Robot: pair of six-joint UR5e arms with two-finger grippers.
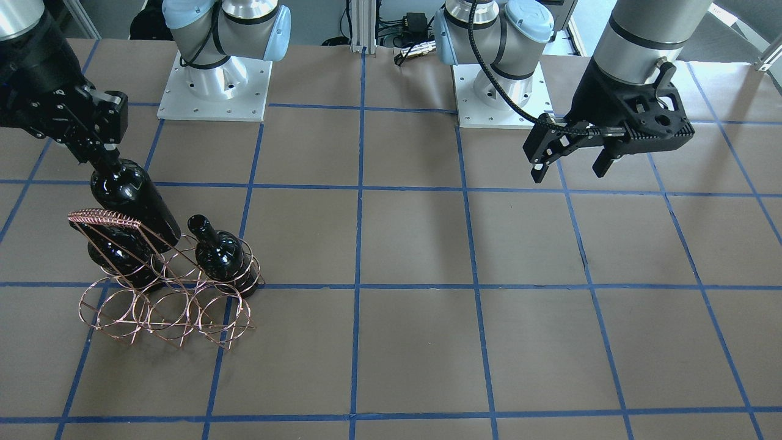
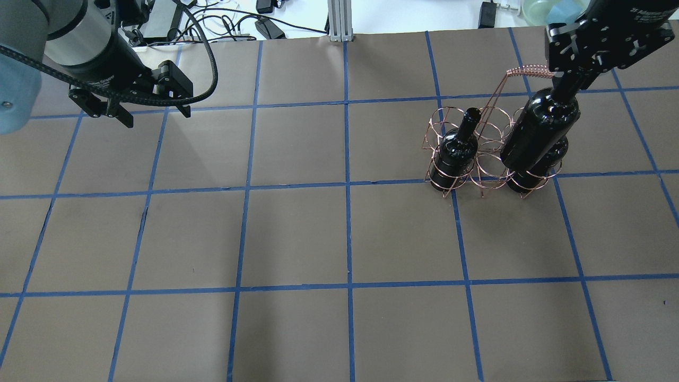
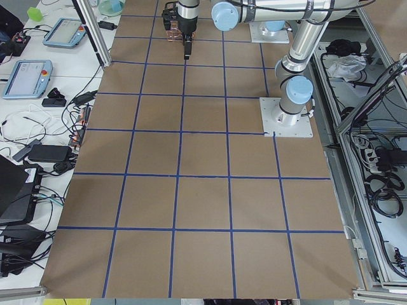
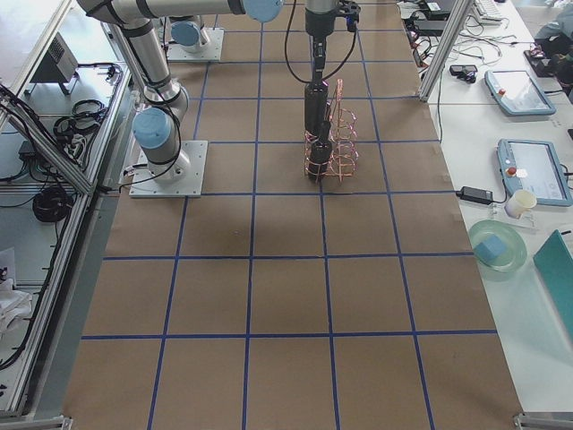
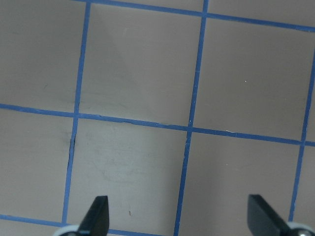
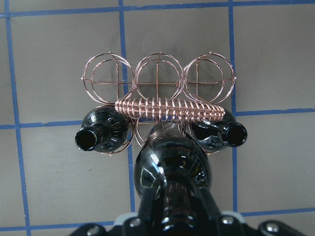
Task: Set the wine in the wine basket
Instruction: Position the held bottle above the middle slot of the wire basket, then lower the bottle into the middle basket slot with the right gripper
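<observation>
My right gripper [image 1: 101, 156] is shut on the neck of a black wine bottle [image 1: 131, 201] and holds it upright over the copper wire wine basket [image 1: 165, 299]. In the right wrist view the held wine [image 6: 172, 167] hangs over the middle slot of the near row, just beside the coiled handle [image 6: 170, 109]. Two more bottles [image 6: 101, 132] [image 6: 219, 132] stand in the slots on either side. The three far rings [image 6: 156, 78] hold nothing. The held bottle's base is above its ring. My left gripper [image 2: 151, 114] hangs open far from the basket, over bare table [image 5: 138, 162].
Brown paper with a blue tape grid covers the table [image 2: 345, 239]. Both arm bases [image 1: 214, 79] [image 1: 498, 85] are bolted at the robot's edge. Cables and power bricks [image 2: 254, 24] lie past the far edge. Side benches carry tablets [image 4: 519, 90] and a bowl [image 4: 497, 244].
</observation>
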